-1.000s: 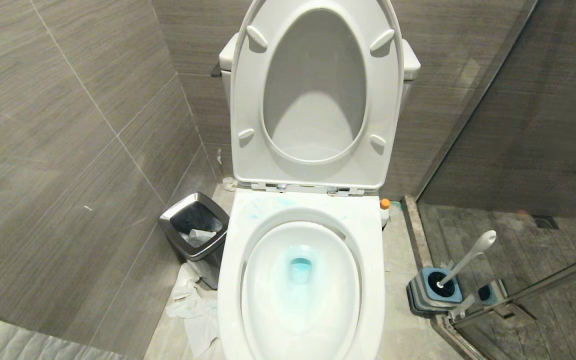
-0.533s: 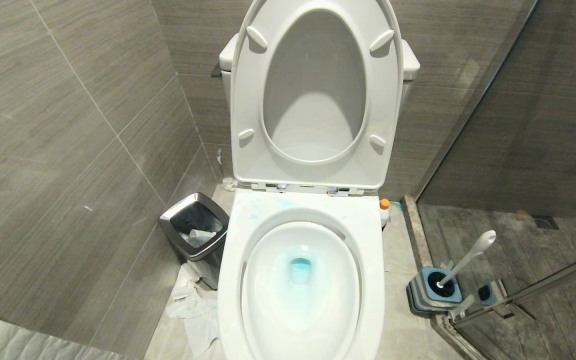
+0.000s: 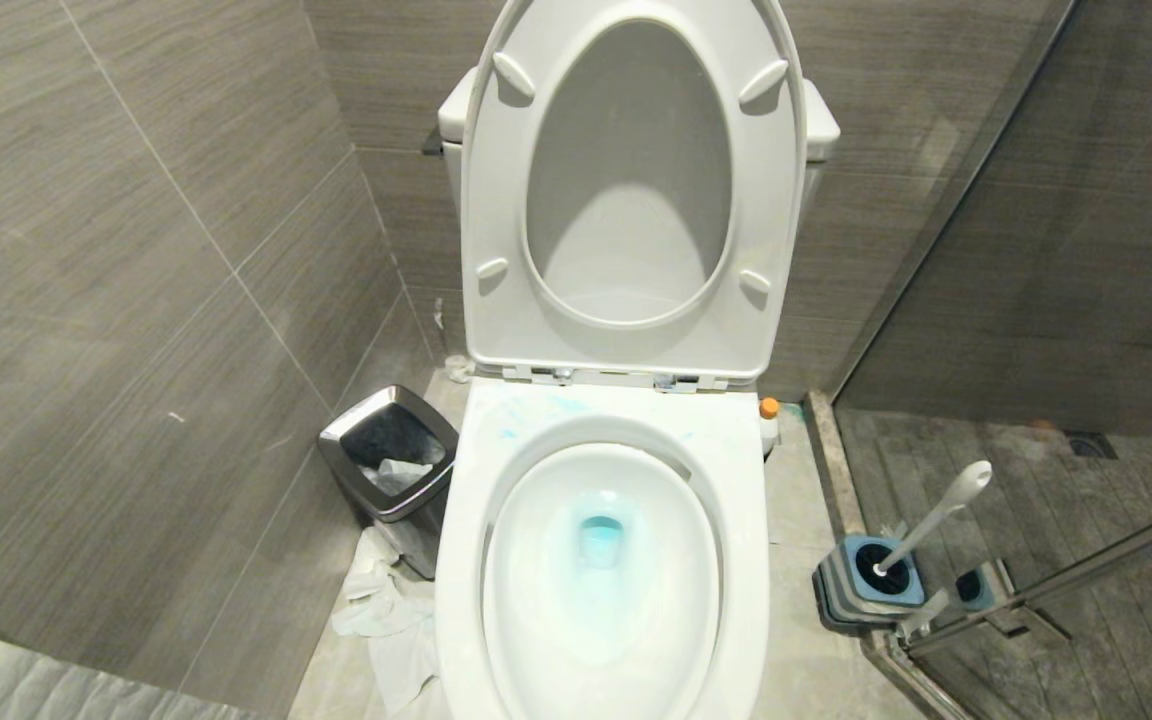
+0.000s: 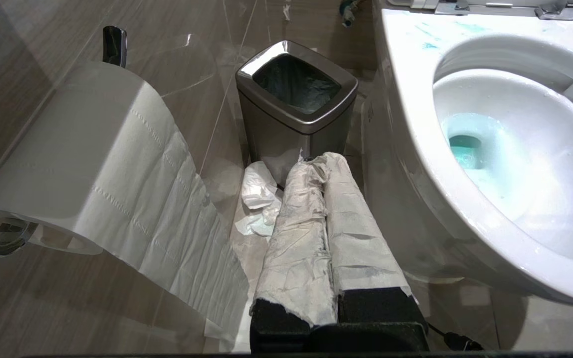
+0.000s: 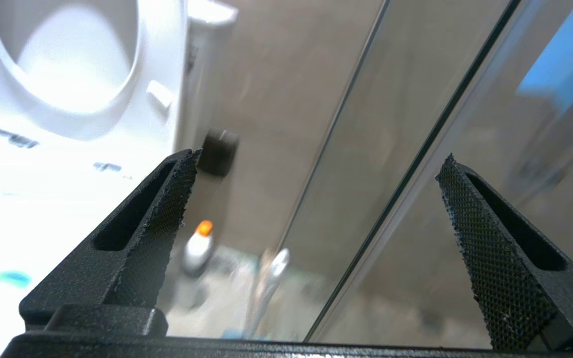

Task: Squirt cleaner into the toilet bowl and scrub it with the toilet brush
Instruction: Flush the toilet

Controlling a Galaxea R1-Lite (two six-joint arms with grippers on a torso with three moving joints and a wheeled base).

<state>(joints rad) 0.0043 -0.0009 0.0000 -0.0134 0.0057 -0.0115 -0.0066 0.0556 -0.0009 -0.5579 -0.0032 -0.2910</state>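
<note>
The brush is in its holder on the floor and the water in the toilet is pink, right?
Not quite. The brush does stand in its holder on the floor, but the water in the toilet is blue, not pink. The head view shows it.

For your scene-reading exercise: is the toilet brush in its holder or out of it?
In. The toilet brush leans with its dark head seated in the blue-and-grey holder; no gripper touches it.

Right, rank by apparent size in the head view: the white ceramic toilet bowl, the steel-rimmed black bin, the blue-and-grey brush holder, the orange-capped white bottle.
1. White ceramic toilet bowl
2. Steel-rimmed black bin
3. Blue-and-grey brush holder
4. Orange-capped white bottle, partly hidden behind the bowl
</note>
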